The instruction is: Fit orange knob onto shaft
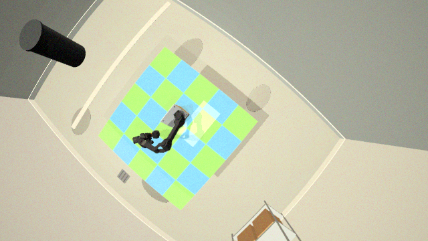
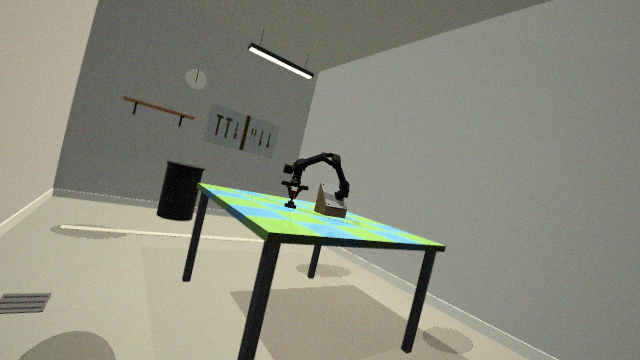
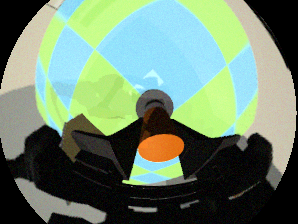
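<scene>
The orange knob (image 2: pixel 294 191) (image 3: pixel 161 148) is between the fingers of my gripper, its bright orange end facing the wrist camera and its darker side in shadow. My gripper (image 2: pixel 293 192) is shut on the knob, above the round pedestal. The dark round pedestal (image 1: pixel 155 130) (image 2: pixel 290 205) stands on the checkered table; its grey disc (image 3: pixel 141 104) shows just beyond the knob in the wrist view. The silver shaft, the knob's hole and both flat sides are hidden, so I cannot tell how they line up or whether the knob touches the shaft.
A wedge-shaped box with a grey sloped panel (image 1: pixel 168 118) (image 2: pixel 332 202) and wooden sides stands beside the arm's base. The table (image 1: pixel 180 197) (image 2: pixel 400 239) has green and blue squares. A black bin (image 1: pixel 57 47) (image 2: pixel 180 192) stands on the floor away from it.
</scene>
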Controlling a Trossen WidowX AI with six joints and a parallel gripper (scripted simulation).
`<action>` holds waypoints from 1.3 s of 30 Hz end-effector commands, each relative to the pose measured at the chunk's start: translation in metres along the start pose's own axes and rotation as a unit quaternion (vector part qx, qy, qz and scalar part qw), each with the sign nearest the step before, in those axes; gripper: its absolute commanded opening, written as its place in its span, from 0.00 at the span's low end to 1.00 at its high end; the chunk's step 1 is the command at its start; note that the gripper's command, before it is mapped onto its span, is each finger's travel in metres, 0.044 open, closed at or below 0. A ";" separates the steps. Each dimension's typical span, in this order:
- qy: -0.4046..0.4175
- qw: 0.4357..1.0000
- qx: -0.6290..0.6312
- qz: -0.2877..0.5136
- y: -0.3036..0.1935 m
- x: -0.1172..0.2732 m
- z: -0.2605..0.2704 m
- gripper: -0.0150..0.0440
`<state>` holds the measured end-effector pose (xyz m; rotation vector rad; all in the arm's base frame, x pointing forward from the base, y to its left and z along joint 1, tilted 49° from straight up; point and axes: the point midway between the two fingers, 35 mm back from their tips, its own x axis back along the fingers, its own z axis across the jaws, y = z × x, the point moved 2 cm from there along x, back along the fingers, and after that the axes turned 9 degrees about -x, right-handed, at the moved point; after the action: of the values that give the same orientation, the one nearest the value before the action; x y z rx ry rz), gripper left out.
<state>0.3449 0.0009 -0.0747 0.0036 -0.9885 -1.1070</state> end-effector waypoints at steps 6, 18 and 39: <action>0.000 1.000 0.003 -0.002 0.002 0.004 -0.001 0.25; 0.000 0.994 0.107 -0.002 0.000 0.001 -0.001 0.25; 0.000 0.994 0.107 -0.002 0.001 0.002 0.000 0.25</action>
<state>0.3449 0.0010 -0.0744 0.1730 -1.1010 -0.9994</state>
